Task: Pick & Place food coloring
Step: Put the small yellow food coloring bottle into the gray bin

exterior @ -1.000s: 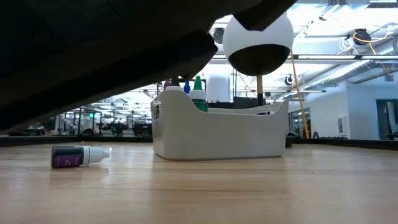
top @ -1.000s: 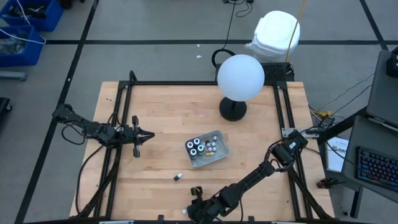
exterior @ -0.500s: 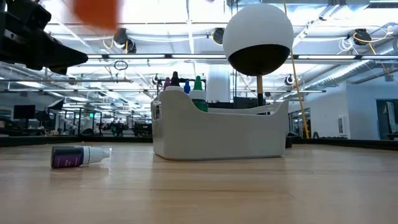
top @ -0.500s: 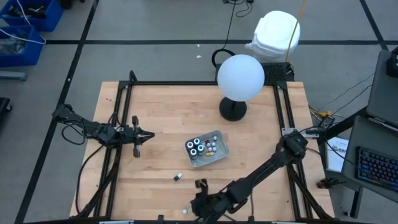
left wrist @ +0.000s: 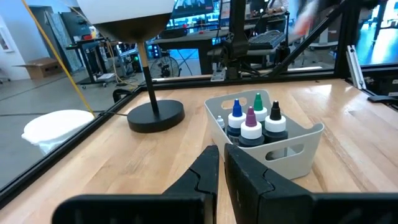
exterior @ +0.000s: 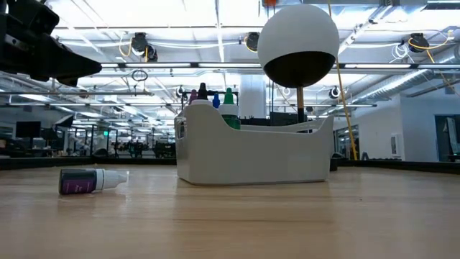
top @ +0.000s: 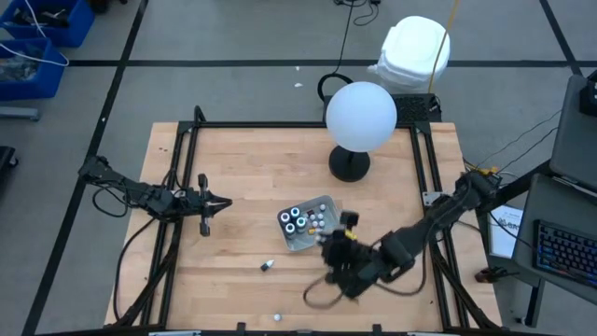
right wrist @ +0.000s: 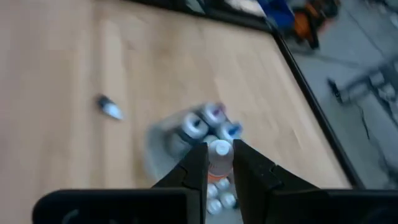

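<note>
Toward the front edge of the desk [top: 242,168]: loose bottle [top: 267,266], lying on its side, dark label, white cap. In the low view, long axis roughly parallel to the desk front, cap pointing toward the tray [top: 328,231]. Well apart from both arms, open wood all round it.

Next back: right gripper [right wrist: 221,163], raised above the desk just beside the tray's near right corner. Jaws clenched on the held bottle [right wrist: 219,151] (orange body, white cap, upright between the fingers). From the right wrist view, tray directly ahead of and below the jaws, blurred, so exact slot not readable.

Probably the place step: short travel toward the tray, then lower and release. Key relation is bottle above the tray rim, free space at the near right part of the tray. The big bottles in the tray [left wrist: 250,121] stand packed at its far left end, so risk of knocking caps if descending there.

Level with the tray, at the left: left gripper [top: 210,203], waiting well above the desk, jaws pressed together on nothing, pointed at the tray. Farther from the tray than the right one, about as close to the loose bottle.

Farthest back: lamp [top: 361,117], globe overhanging the back of the desk, clear of the tray.
</note>
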Robot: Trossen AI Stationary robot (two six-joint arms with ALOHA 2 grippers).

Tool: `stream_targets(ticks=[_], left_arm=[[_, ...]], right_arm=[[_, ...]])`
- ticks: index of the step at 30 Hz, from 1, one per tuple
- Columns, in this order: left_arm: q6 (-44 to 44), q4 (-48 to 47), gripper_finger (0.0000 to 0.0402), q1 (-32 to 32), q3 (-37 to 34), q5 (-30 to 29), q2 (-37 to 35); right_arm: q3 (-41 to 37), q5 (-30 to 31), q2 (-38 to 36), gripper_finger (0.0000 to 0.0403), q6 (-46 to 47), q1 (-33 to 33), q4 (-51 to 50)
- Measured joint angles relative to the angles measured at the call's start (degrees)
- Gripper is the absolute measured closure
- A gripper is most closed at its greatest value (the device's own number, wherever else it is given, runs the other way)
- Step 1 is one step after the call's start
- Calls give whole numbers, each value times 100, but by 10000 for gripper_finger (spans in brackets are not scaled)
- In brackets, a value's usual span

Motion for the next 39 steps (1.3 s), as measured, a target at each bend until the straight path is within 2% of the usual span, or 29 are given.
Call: stream_targets(ticks=[5,10,13,20,39], left_arm=[[-35,-13,366,2,0,0,1],[-27,-17,366,2,0,0,1],[-28,-41,366,0,0,-1,1],[-26,-181,366,1,0,-11,1],[-42,-195,366,1,0,-14,1]], right_arm=[[-1731,-90,-672,359,578,-481,1220],[-2994,-948,-905,359,396,-1101,2831],[-3407,-1256,-921,359,342,-1387,3246],[-3754,-1545,-921,359,370,-1746,3414],[-3808,-1543,-925,359,601,-1753,3406]])
